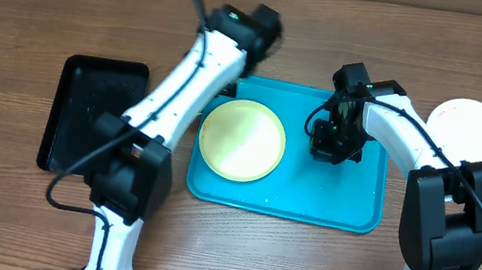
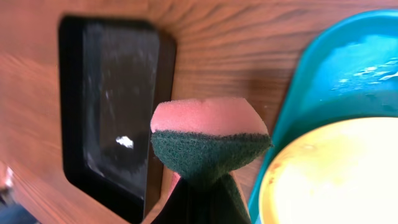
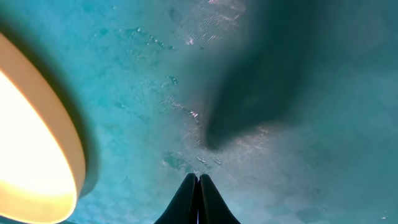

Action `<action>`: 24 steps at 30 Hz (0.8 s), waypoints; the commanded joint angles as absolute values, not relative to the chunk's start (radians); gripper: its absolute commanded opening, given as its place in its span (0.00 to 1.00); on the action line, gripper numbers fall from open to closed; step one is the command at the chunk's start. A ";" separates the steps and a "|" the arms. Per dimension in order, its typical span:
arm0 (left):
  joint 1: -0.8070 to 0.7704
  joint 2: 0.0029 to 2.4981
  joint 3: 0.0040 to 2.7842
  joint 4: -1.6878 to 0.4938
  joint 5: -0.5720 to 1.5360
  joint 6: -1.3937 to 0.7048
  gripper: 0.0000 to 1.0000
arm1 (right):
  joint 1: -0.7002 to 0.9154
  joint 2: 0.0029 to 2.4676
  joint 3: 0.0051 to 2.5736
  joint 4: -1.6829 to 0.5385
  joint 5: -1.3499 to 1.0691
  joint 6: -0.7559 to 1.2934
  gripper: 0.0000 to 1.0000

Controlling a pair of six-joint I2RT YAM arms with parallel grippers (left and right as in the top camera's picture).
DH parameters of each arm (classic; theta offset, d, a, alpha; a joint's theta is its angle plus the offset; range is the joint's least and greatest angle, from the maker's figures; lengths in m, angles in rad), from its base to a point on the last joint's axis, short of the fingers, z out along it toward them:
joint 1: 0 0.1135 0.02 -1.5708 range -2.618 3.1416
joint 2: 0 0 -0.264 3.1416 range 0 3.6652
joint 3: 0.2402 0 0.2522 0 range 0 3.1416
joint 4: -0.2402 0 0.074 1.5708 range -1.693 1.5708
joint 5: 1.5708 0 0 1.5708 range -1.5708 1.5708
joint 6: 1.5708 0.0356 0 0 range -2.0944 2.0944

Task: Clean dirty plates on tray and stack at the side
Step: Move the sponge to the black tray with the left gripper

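Observation:
A yellow-green plate [image 1: 242, 140] lies in the left part of the turquoise tray [image 1: 338, 194]. A white plate [image 1: 472, 131] rests on the table right of the tray. My left gripper [image 1: 262, 34] hovers near the tray's far left corner, shut on a pink sponge with a green scouring face [image 2: 208, 134]; the sponge hides its fingertips. In the left wrist view the yellow-green plate [image 2: 336, 180] shows faint reddish marks near its rim. My right gripper [image 1: 334, 145] is shut and empty, low over the tray's wet floor [image 3: 280, 155], with the plate's edge [image 3: 31, 124] to its left.
A smaller black tray [image 1: 94, 112] sits on the wooden table left of the turquoise tray; it also fills the left side of the left wrist view [image 2: 112, 106]. Both arm bases stand at the table's near edge.

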State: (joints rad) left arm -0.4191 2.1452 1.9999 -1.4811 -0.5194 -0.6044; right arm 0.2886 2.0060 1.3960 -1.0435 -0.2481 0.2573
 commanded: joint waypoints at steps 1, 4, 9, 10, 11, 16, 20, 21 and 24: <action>-0.311 2.138 2.018 -1.505 -0.390 -0.628 0.04 | 0.287 2.013 1.407 -1.041 -0.339 0.247 0.04; -0.212 2.138 2.018 -1.529 -0.324 -0.602 0.04 | 0.287 2.013 1.407 -1.031 -0.420 0.227 0.04; -0.046 2.138 1.997 -1.531 -0.168 -0.498 0.04 | 0.287 2.013 1.407 -1.013 -0.432 0.228 0.26; -0.019 2.138 1.987 -1.530 -0.148 -0.486 0.04 | 0.287 2.013 1.407 -1.011 -0.432 0.228 0.31; 0.006 2.138 1.975 -1.528 -0.131 -0.471 0.04 | 0.287 2.013 1.407 -1.009 -0.432 0.228 0.35; 0.117 2.138 1.871 -1.467 -0.096 -0.424 0.04 | 0.287 2.013 1.407 -1.008 -0.432 0.228 0.38; 0.176 2.138 1.771 -1.375 -0.018 -0.350 0.04 | 0.287 2.013 1.407 -1.008 -0.432 0.228 0.38; 0.187 2.138 1.750 -1.351 -0.008 -0.339 0.04 | 0.287 2.013 1.407 -1.008 -0.432 0.228 0.38; 0.223 2.138 1.713 -1.296 -0.018 -0.329 0.04 | 0.287 2.013 1.407 -1.010 -0.431 0.228 0.39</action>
State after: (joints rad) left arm 0.1955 2.1452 1.7424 -1.3220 -0.0578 -0.3836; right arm 0.2886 2.0060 1.3960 -1.0130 -0.4187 0.2317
